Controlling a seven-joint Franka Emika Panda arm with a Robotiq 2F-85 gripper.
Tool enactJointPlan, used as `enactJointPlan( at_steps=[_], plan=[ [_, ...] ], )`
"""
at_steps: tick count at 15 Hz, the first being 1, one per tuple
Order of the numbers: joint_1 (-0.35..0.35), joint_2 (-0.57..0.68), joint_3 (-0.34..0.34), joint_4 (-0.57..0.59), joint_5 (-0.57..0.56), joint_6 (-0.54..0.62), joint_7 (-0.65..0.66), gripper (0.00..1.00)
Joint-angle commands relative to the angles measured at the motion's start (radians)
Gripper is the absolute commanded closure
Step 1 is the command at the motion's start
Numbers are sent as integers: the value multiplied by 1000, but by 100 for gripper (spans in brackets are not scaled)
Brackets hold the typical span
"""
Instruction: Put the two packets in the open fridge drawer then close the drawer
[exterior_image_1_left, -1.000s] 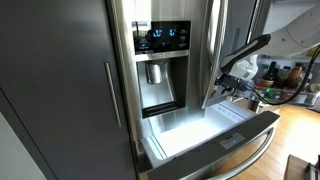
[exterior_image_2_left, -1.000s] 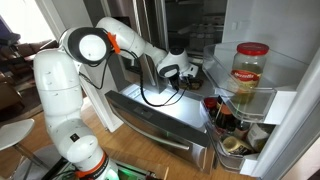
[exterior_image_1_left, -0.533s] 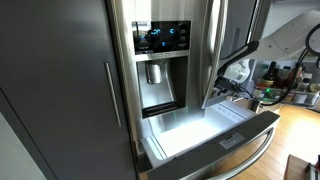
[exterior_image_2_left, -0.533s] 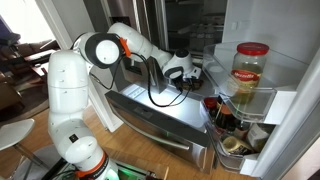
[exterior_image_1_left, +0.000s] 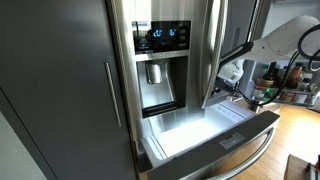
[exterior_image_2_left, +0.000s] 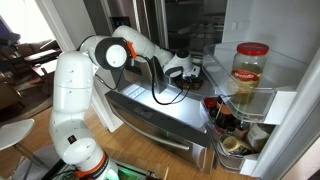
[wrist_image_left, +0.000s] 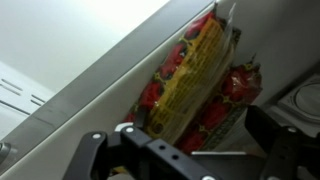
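Observation:
In the wrist view two packets stand on edge side by side against a pale wall: one yellow with red print (wrist_image_left: 183, 78) and one mostly red (wrist_image_left: 232, 98). My gripper (wrist_image_left: 185, 142) is open, its two black fingers spread on either side of the packets, close to them. In both exterior views the gripper (exterior_image_1_left: 231, 78) (exterior_image_2_left: 187, 70) reaches into the fridge above the open fridge drawer (exterior_image_1_left: 243, 147) (exterior_image_2_left: 158, 117), which is pulled out and bright white inside. The packets do not show in the exterior views.
The ice and water dispenser panel (exterior_image_1_left: 161, 62) is on the shut fridge door. An open door shelf holds a large red-lidded jar (exterior_image_2_left: 250, 66) and bottles below (exterior_image_2_left: 227, 118). A dark cabinet (exterior_image_1_left: 55, 90) flanks the fridge.
The arm's shoulder and elbow have swung closer to the fridge. The gripper has stayed at nearly the same spot inside, edging slightly inward.

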Motion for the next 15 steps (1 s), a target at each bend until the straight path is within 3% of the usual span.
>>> enactJointPlan(
  at_steps=[1,8,9,10,15],
  plan=[
    [-32,54,22,59,32,-22,-41,0],
    [-33,119,16,130,10,-29,-13,0],
    [-36,127,18,139,12,-34,-14,8],
    [-36,134,18,147,10,-35,-13,26],
    [-42,151,16,178,8,-74,-11,62]
  ],
)
